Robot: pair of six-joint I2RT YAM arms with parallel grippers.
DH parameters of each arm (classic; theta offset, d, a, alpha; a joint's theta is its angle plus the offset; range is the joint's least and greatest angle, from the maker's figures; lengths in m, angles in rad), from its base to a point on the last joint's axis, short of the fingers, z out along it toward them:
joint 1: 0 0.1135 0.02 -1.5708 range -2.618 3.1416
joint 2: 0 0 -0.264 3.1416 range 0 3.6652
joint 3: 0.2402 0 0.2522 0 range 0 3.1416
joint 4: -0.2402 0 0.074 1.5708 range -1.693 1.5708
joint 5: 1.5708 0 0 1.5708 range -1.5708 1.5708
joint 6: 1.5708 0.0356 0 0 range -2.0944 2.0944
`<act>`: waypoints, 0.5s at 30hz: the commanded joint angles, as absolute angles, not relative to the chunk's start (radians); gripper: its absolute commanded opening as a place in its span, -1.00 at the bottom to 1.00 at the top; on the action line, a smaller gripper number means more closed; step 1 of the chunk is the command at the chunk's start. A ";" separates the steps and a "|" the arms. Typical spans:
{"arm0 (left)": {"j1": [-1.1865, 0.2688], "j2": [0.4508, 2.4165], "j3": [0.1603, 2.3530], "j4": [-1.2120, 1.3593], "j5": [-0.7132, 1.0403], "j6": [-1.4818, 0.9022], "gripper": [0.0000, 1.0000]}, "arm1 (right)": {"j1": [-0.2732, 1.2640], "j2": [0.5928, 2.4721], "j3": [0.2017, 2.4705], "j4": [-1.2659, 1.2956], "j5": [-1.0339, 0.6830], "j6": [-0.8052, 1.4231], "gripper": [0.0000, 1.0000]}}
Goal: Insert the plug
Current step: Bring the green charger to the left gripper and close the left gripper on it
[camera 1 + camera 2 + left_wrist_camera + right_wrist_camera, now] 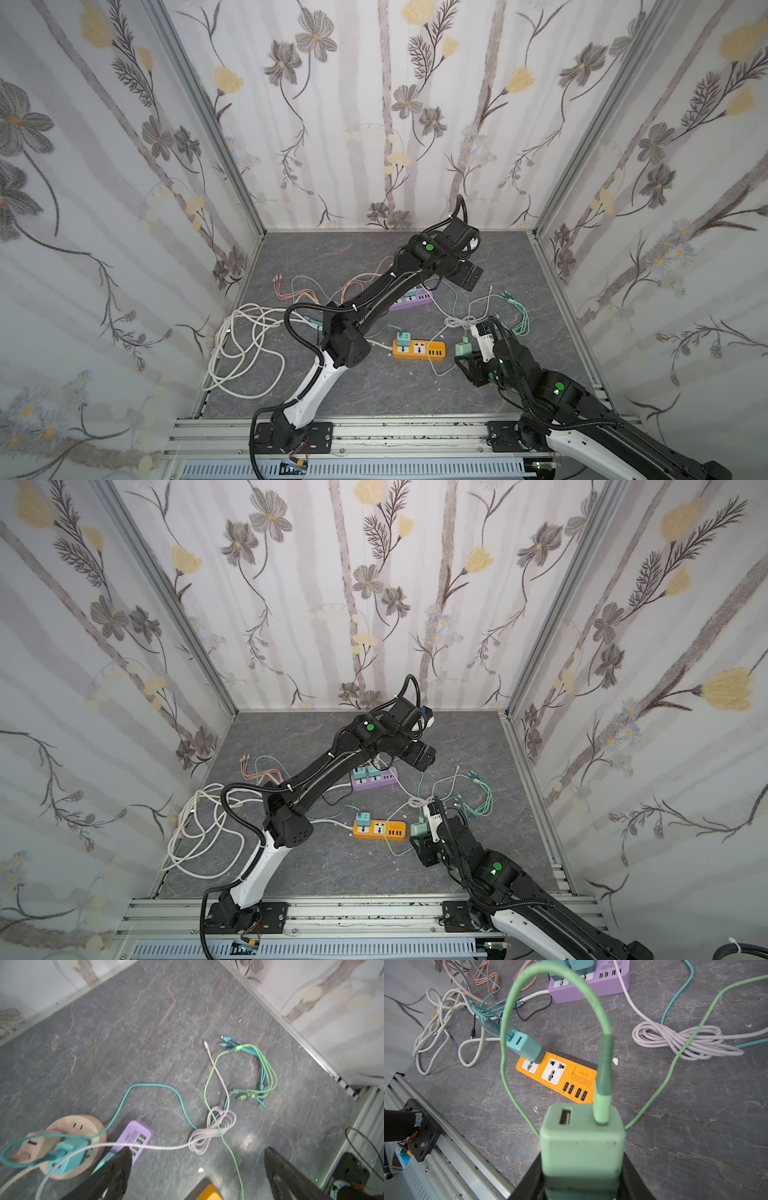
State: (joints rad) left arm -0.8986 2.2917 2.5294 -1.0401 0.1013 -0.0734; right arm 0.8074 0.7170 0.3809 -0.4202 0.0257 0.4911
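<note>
Read "4USB SOCKET" in a framed box with "S204" next to it, upside down in the right wrist view, on the orange power strip (556,1076). Counted four blue USB slots beside that print and two white socket faces on its smooth plastic top. Found a teal plug (525,1047), boxy with rounded edges, seated in the end socket, and the middle socket bare. Made out similar print on the purple power strip (591,987), cut by the frame edge and not legible in full. Noted green USB slots at its end.

Found the green plug (582,1142) pinched between the jaws of the right gripper (582,1169). Placed it raised off the table (675,1126), close to the USB end of the orange strip and not in any socket. Noted a matte, scuffed cube with rounded corners and one open USB port on its face. Traced a green cable (604,1064) from the second port, arching overhead.

Saw the left gripper (197,1167) with jaws spread wide and nothing between them. Noted dark, rough fingers (116,1169). Placed it in both top views near the USB end of the purple strip.

Recorded a grey table surface veined like stone, with rust-coloured streaks. Noted a lilac cable (685,1041) coiled in a tied bundle and a thick white cord (245,345) in loose loops.
</note>
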 commanded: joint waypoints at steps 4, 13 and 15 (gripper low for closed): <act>-0.867 2.025 2.230 -0.963 0.125 -0.058 1.00 | 0.809 0.721 0.406 -0.295 0.057 0.340 -0.65; -0.807 1.669 1.814 -0.844 0.187 -0.156 1.00 | 0.809 0.804 0.489 -0.259 0.051 0.145 -0.63; -0.799 1.608 1.751 -0.825 0.220 -0.168 1.00 | 0.810 0.834 0.517 -0.252 0.038 0.120 -0.65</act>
